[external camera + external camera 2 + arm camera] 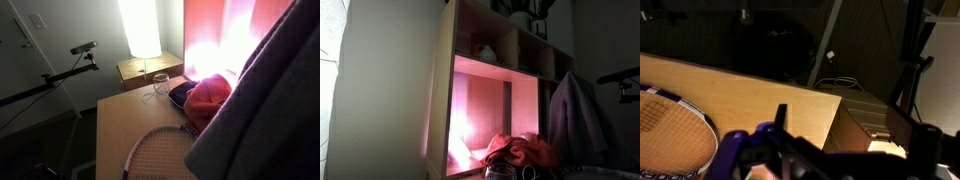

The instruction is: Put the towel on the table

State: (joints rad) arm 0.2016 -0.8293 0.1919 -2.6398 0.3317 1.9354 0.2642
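Observation:
The grey towel (265, 110) hangs as a big fold down the right side of an exterior view, over the table's right end; it also hangs at the right (575, 115). The light wooden table (125, 125) shows in the wrist view (750, 95) as a tan top below the camera. My gripper (840, 130) is open above the table's corner. One dark finger (780, 115) and the other (905, 125) stand wide apart with nothing between them. No part of the towel shows in the wrist view, and neither exterior view shows the gripper.
A tennis racket (160, 155) lies on the table's near part (665, 125). An orange-red cloth (208, 95) and a glass (159, 85) sit at the far end. A nightstand (140, 70) with a lamp (141, 28) stands behind. A camera tripod (83, 48) is left.

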